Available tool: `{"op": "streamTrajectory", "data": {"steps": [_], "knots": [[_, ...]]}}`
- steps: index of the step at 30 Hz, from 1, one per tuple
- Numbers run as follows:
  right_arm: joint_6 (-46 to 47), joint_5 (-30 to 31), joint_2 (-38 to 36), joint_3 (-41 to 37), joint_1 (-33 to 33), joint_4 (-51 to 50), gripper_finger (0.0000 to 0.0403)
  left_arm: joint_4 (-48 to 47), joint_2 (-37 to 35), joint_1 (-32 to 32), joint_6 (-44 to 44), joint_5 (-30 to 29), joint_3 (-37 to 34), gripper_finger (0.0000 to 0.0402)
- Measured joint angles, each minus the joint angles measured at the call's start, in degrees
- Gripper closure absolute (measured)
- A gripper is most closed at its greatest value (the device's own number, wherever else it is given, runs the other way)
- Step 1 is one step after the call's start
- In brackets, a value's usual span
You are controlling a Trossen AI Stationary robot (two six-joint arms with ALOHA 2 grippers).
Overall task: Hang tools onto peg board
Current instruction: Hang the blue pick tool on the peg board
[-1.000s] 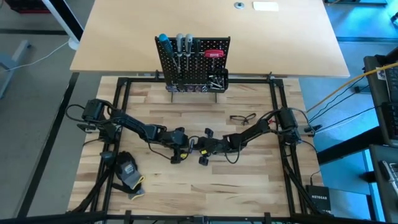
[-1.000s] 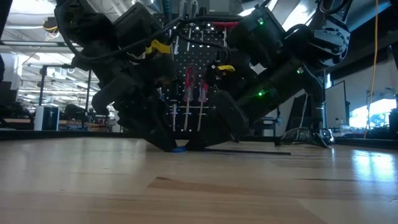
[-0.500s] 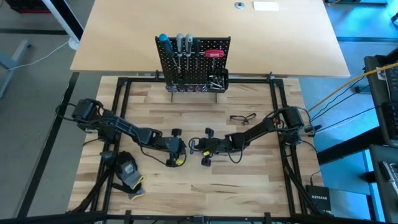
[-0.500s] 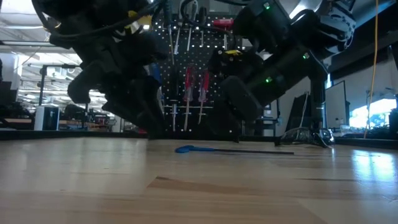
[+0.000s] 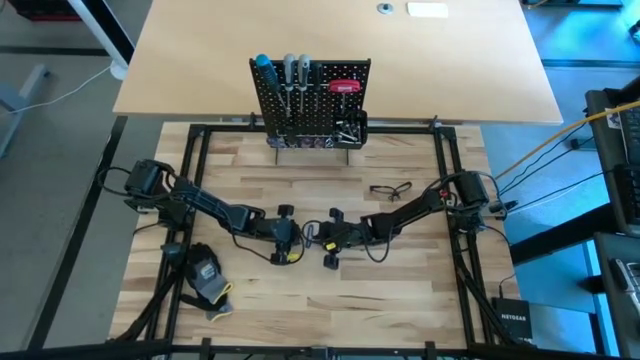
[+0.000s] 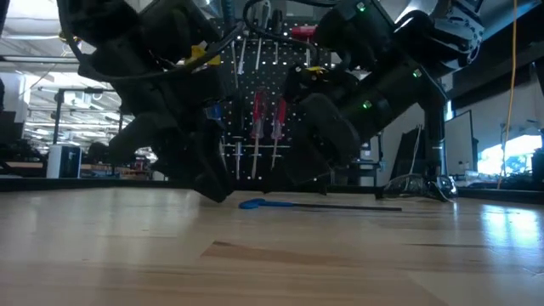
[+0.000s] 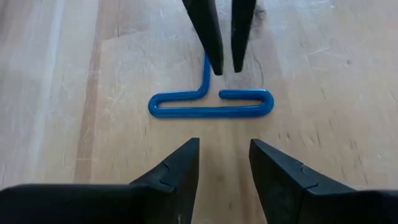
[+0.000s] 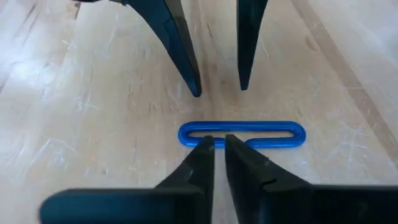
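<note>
A T-shaped key with a blue loop handle [image 7: 211, 112] lies flat on the wooden table between my two grippers. Its thin shaft [image 6: 340, 206] runs toward the table's right, under my right gripper. My left gripper [image 7: 224, 144] stands open just short of the handle, hovering above the table. My right gripper [image 8: 217, 140] faces it from the other side, raised over the shaft, its fingers a narrow gap apart. The black peg board [image 5: 310, 100] stands upright at the far side, with blue-, grey- and red-handled tools hanging on it.
A black-and-yellow glove [image 5: 205, 275] lies near the left front. Safety glasses [image 5: 390, 190] lie right of centre. Black frame rails [image 5: 195, 170] border the work surface. Bare wood stretches between the grippers and the peg board.
Both grippers have risen from the key, which they crowded low over the table a second ago. My left gripper drew back a little toward the table's left and rolled somewhat. The key lies flat on the table, now in plain sight in the low view.
</note>
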Motion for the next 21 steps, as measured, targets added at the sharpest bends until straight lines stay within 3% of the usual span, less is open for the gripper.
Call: {"op": "streamTrajectory", "data": {"steps": [5,8,21], "knots": [[-0.04,-2.67,-0.09,2.99,0.0,-4.39,0.0324,-0.43,0.0,-0.06,-0.87,0.08,0.04,0.027],[-0.11,-5.1,-0.36,6.9,0.0,-14.66,0.0309,-1.08,0.0,-0.07,-1.03,0.13,0.04,0.027],[-3.48,-0.84,-1.35,24.13,0.22,-48.72,0.0304,-2.27,-2.51,-0.76,-4.02,0.15,0.27,0.027]]}}
